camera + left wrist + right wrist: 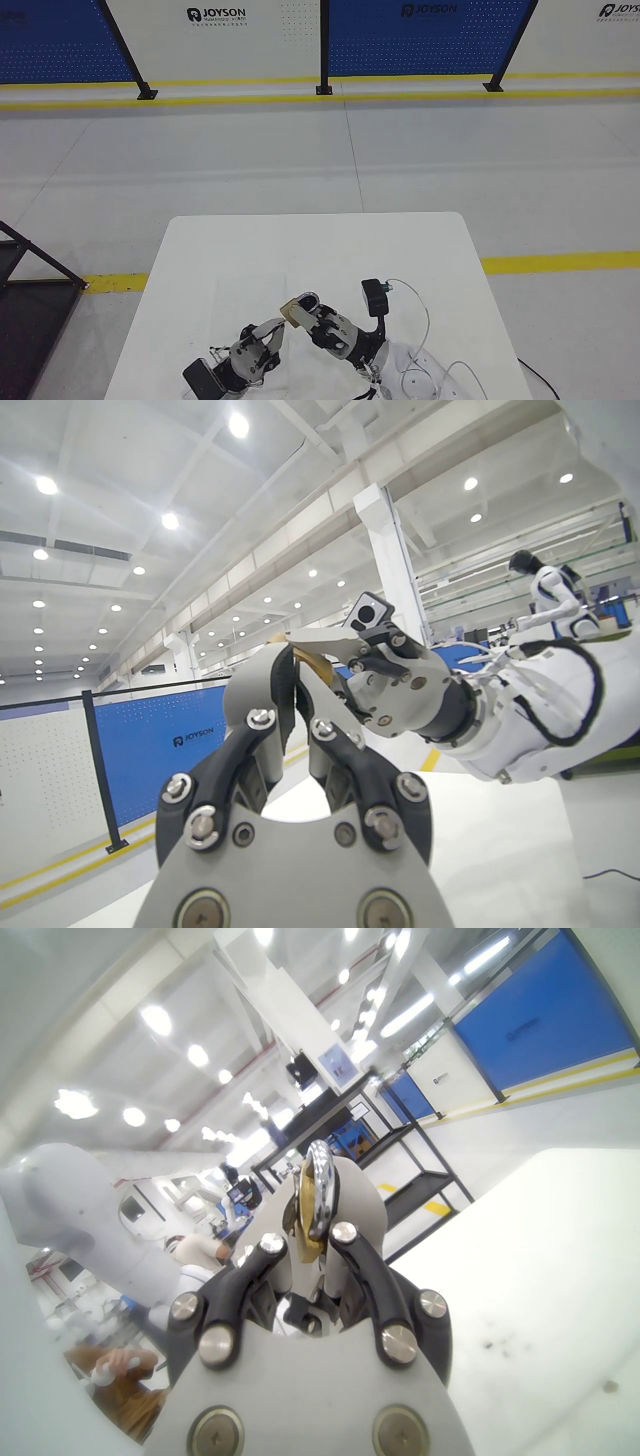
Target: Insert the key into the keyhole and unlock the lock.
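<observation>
- The lock (311, 1228) is solid metal, so it is likely heavy for its size, rigid and not fragile. Its polished faces look slippery, so a firm pinch across the flat body should serve best.
- The key would be thin, light and stiff. It probably wants gripping by its head, with the blade left free and in line.
- The lock is a brass-coloured padlock with a bright chrome shackle (321, 1173). Its keyhole cannot be made out.
- The right end effector (312, 1198) is clamped on the lock and holds it above the white surface (300, 250), near the robot's edge.
- The left end effector (295, 680) sits just beside the lock with its fingers drawn close together. Whatever they pinch is hidden — presumably the key, though I cannot tell.
</observation>
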